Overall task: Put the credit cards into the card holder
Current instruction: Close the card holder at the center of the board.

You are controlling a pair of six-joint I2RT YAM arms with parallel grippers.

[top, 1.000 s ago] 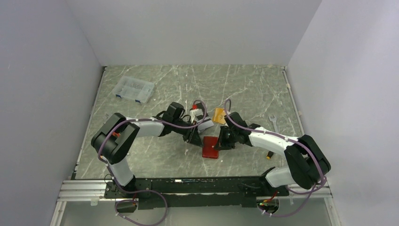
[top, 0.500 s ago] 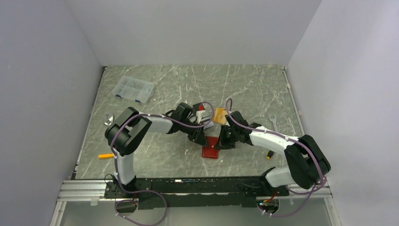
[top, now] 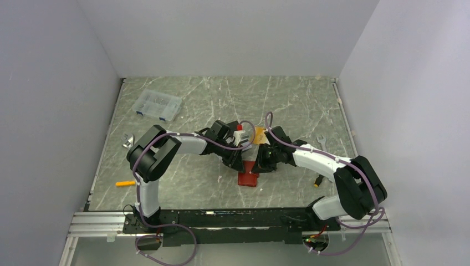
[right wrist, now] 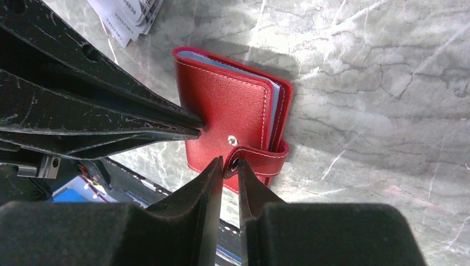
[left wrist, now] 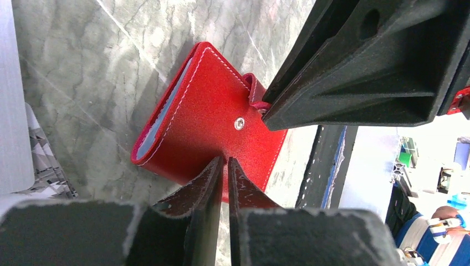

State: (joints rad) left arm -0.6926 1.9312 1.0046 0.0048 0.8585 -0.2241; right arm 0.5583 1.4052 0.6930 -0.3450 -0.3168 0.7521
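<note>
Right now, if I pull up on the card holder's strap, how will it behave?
Thin, so likely light: the card holder may lift or slide on the smooth table unless the left gripper pins it. Its strap looks floppy; the stitched cover seems stiffer.

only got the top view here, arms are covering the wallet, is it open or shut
Observer: Shut. The right wrist view shows the red wallet lying flat, its cover folded down over the pale sleeves.
Operator: is the snap done up
Observer: No. The metal stud sits bare on the cover, and the right tool appears to pinch the strap at its loose end.
Operator: and the left one
Observer: The left tool is shut, with its tips on the edge of the cover away from the strap.
</note>
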